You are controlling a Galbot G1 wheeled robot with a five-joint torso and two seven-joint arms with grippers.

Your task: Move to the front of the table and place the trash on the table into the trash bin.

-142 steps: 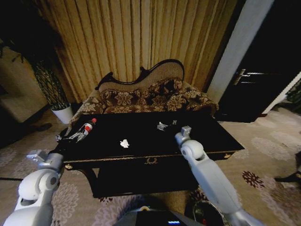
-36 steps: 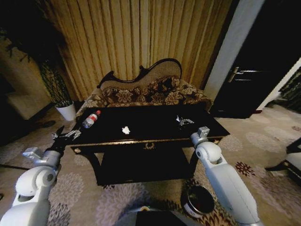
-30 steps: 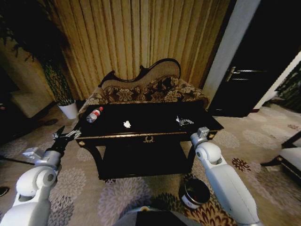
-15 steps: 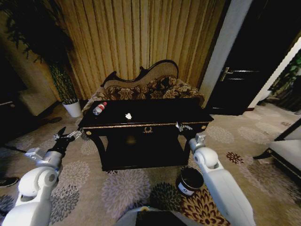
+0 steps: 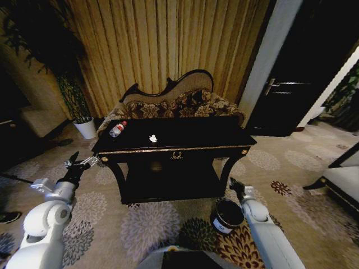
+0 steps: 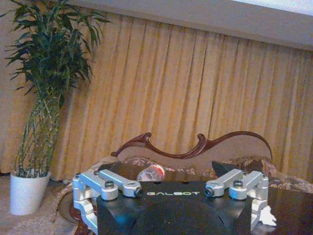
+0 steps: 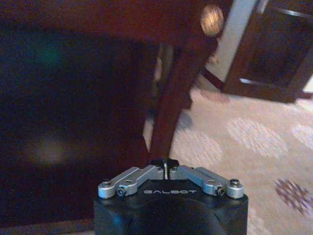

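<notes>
**Glossy black desk with litter, bin on the carpet**

The gold-trimmed desk (image 5: pixel 224 137) carries a red-capped clear bottle (image 5: pixel 117 129) at its far left and a white crumpled paper scrap (image 5: pixel 153 138) nearer the middle. The dark trash bin (image 5: pixel 226 215) stands near-right. Left gripper (image 5: pixel 78 164) fingers spread, empty; right gripper (image 7: pixel 166 163) fingers closed, empty

From my head camera: gold pleated curtains (image 5: pixel 168 45) cover the far wall behind a carved-back patterned sofa (image 5: pixel 174 103). A tall plant in a white pot (image 5: pixel 87 128) stands beside the sofa, a dark door (image 5: pixel 291 84) at the other end. Floral carpet (image 5: pixel 146 224) covers the floor.
</notes>
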